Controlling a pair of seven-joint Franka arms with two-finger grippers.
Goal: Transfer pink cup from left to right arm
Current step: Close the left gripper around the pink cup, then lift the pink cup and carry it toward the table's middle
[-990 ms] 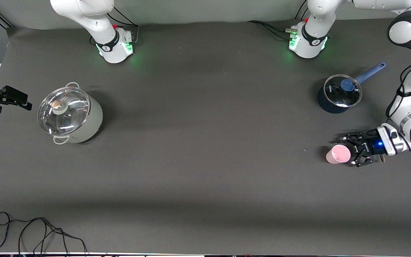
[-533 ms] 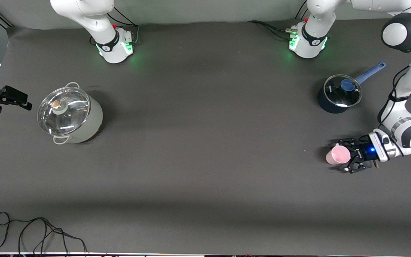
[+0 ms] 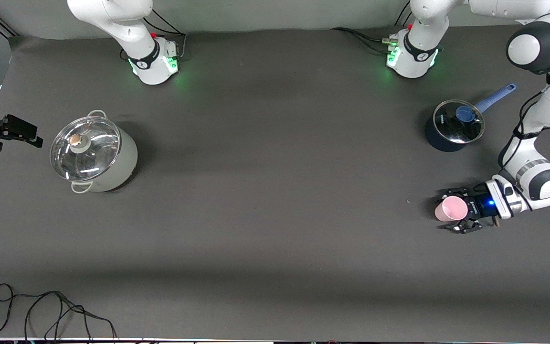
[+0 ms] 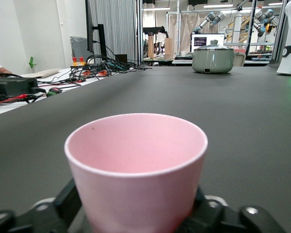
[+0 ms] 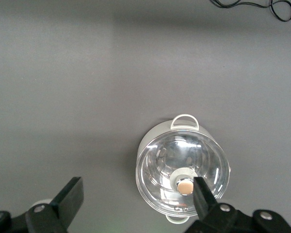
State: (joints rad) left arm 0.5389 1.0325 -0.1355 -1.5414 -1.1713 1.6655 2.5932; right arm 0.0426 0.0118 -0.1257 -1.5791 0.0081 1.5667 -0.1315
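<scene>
Front view: upright pink cup (image 3: 450,209) on the table, between the left pincer's (image 3: 457,210) fingers, grip uncertain.

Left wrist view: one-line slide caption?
Left gripper closing around the upright pink cup on the dark table, with the lidded grey-green pot at the right arm's end.

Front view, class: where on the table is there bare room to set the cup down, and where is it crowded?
Bare: the wide middle between the big steel pot and the blue saucepan, and the strip nearer the camera, apart from the cable. Crowded: the left arm's end, where the left gripper straddles the pink cup just nearer than the saucepan.
</scene>
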